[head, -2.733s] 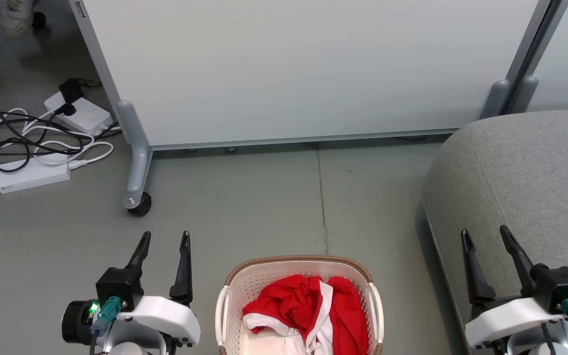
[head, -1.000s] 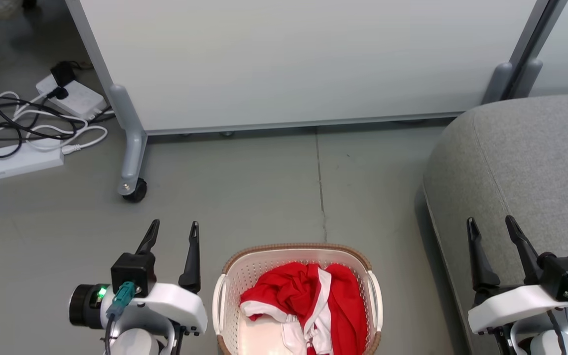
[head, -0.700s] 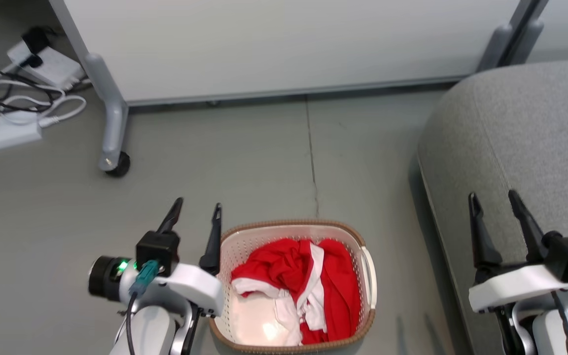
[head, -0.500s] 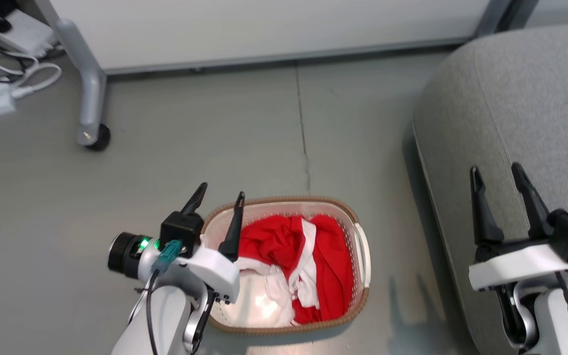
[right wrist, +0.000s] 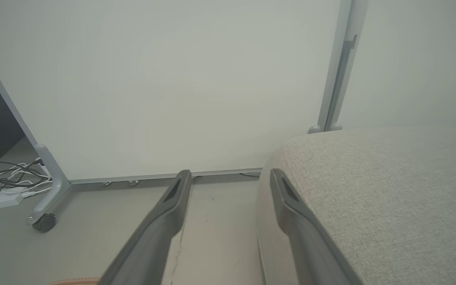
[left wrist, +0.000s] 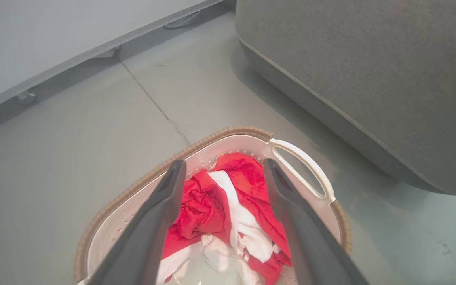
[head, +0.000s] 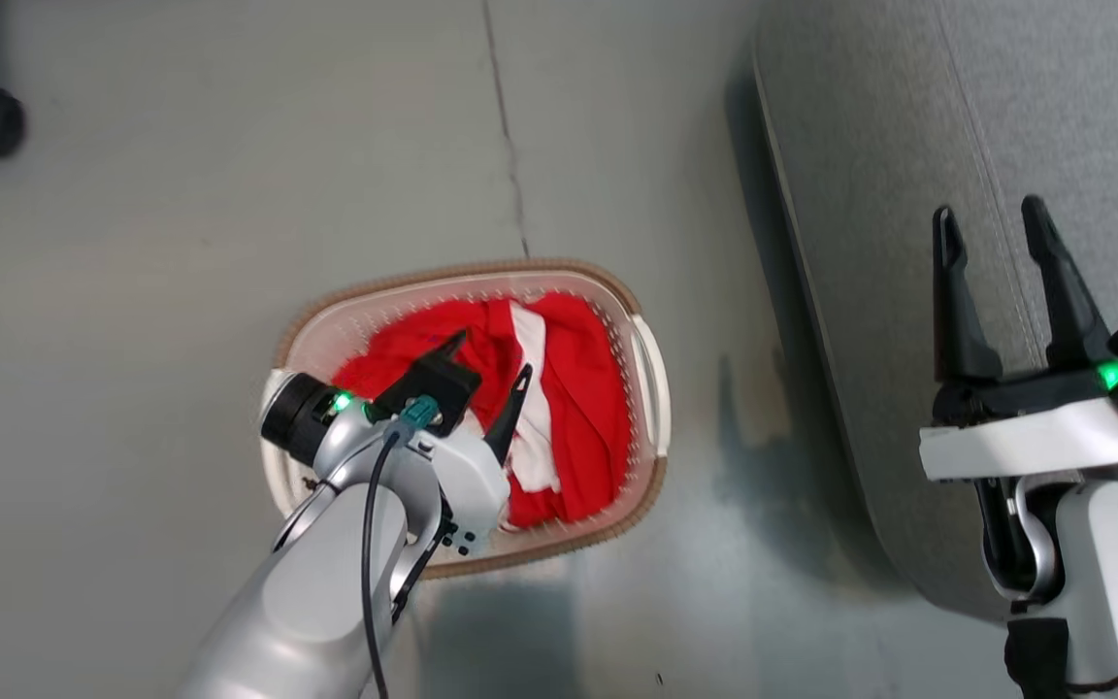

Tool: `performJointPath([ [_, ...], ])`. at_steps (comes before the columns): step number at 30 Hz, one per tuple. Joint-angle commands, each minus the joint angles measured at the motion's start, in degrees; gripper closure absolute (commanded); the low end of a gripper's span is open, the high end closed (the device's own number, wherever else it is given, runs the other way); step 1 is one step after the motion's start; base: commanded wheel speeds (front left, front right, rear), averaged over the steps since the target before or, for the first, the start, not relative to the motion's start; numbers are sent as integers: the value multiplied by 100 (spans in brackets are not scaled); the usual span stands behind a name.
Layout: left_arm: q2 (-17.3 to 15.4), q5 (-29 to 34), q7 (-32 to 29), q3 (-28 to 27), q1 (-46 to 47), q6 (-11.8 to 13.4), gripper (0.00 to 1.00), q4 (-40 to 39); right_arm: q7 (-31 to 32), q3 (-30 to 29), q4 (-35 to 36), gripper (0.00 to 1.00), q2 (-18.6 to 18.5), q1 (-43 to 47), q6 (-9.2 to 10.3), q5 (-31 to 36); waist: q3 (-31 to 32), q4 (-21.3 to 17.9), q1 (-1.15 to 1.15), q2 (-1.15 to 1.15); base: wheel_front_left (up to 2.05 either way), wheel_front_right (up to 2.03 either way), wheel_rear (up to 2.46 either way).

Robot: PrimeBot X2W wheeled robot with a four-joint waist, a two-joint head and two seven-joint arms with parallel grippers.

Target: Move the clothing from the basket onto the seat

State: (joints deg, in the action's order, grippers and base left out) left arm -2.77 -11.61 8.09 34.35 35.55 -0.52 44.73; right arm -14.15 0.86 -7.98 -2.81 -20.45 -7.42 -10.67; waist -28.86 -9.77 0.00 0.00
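Head view: one basket (head: 653,379) of heaped clothing (head: 583,398), one seat (head: 908,175), two sets of jaws, both spread apart.

The head camera looks almost straight down on the floor (head: 180,243), with the basket (head: 653,388) near the middle and the sofa (head: 870,146) along the right edge. The left wrist camera hangs close over that basket, facing forward and down past the left tool (left wrist: 224,165) — sofa beyond. The right wrist camera looks level past the right tool (right wrist: 230,173) at the partition (right wrist: 172,79) — floor and sofa shared too.
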Motion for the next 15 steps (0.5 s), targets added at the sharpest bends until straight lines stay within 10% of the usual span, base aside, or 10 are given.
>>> performJointPath([
  [1,-29,-89,-2,140,240,-45,0,132,-56,64,64,0,-14,-157,-13,-81,-581,-422,0,0,0,0,0],
  [15,-33,-533,-428,770,1342,-227,0,1626,-114,430,707,0,-13,-650,-13,-753,-1936,-1462,0,0,0,0,0],
])
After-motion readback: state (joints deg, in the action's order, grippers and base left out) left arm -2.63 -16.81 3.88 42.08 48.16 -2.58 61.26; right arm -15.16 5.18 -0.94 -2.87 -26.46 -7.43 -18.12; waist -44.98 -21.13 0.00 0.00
